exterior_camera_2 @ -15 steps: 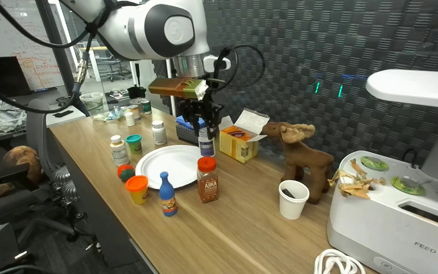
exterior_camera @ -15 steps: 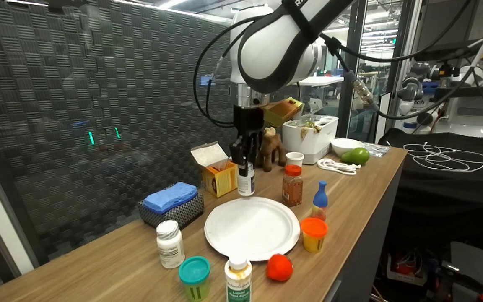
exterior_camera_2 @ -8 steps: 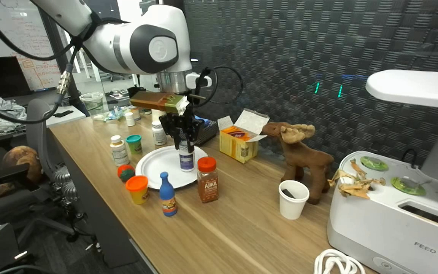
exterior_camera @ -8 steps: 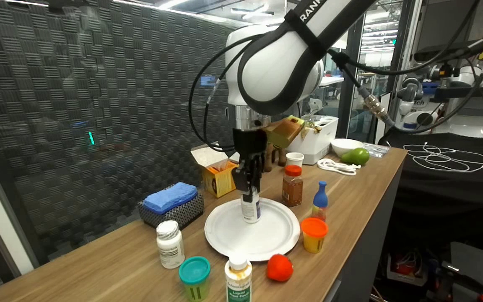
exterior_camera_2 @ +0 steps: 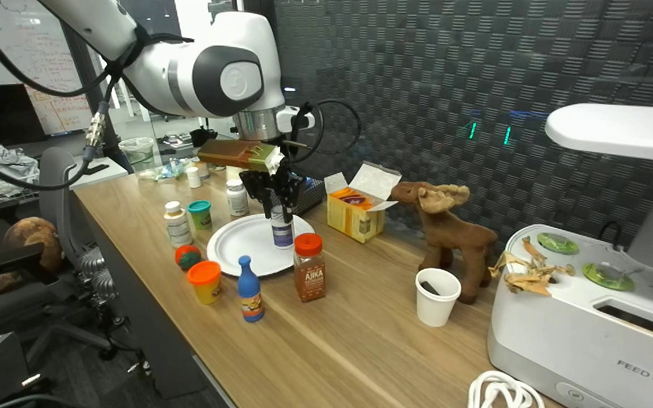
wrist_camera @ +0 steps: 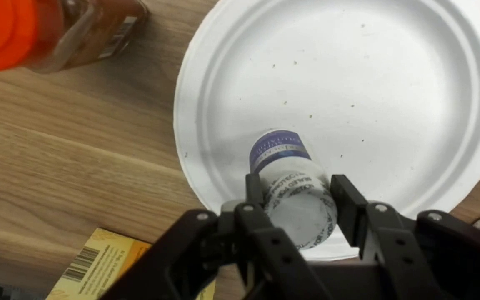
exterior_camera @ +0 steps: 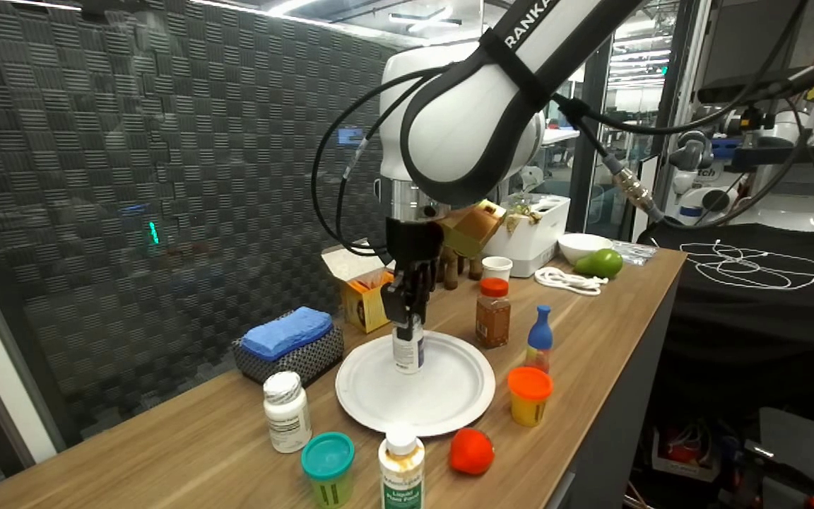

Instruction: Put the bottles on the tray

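The round white tray (exterior_camera: 442, 396) lies on the table and shows in every view. My gripper (wrist_camera: 297, 184) is shut on a white bottle with a purple label (wrist_camera: 281, 156), a finger on each side of its cap. The bottle (exterior_camera_2: 283, 235) is nearly upright, its base appearing to touch the tray. Around the tray stand a white bottle (exterior_camera: 287, 413), a teal-capped jar (exterior_camera: 329, 466), a white plant food bottle (exterior_camera: 402, 477), an orange-capped jar (exterior_camera: 528, 399), a blue bottle (exterior_camera: 540, 339) and a red-capped brown bottle (exterior_camera: 493, 317).
A red ball (exterior_camera: 471, 451) lies by the tray's rim. A folded blue cloth on a dark woven basket and an open yellow carton (exterior_camera_2: 355, 218) stand along the wall. A toy moose (exterior_camera_2: 451, 235), a white cup (exterior_camera_2: 437, 297) and a white planter (exterior_camera_2: 587, 328) stand farther along.
My gripper has carried the purple-labelled bottle from beside the carton down to the tray. In the last half second the tray has shifted slightly toward the wall along with the bottle.
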Available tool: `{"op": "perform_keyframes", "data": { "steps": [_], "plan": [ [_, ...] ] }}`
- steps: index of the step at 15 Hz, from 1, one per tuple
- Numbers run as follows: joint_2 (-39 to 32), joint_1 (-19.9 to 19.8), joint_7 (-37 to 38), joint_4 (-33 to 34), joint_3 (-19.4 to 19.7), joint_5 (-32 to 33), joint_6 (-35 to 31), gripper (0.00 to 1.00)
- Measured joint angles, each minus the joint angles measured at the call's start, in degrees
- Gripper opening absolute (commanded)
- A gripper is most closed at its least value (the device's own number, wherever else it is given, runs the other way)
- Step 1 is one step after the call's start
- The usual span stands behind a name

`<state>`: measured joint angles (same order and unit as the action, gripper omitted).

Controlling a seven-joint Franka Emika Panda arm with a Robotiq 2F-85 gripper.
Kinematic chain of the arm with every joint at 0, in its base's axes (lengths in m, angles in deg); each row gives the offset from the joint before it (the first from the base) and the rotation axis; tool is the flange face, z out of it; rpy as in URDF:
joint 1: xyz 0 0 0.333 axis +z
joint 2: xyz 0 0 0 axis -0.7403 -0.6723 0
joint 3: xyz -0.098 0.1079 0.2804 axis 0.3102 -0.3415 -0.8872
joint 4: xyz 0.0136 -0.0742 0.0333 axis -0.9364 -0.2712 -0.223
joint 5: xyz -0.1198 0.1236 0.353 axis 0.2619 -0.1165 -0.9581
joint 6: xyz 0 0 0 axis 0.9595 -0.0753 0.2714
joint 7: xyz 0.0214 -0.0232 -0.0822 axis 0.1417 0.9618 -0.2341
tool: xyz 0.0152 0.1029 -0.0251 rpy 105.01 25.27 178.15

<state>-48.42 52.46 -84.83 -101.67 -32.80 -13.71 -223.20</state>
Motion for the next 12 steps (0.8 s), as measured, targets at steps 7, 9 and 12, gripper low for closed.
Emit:
{"op": "perform_keyframes", "data": {
  "steps": [7,9,12],
  "plan": [
    [-0.03,0.0,-0.01,-1.25,-0.33,0.0,-4.94,0.52],
    [-0.06,0.0,-0.01,-1.25,-0.3,0.0,-5.05,0.78],
    [-0.04,-0.01,-0.01,-1.24,-0.14,0.0,-4.92,0.99]
  ]
}}
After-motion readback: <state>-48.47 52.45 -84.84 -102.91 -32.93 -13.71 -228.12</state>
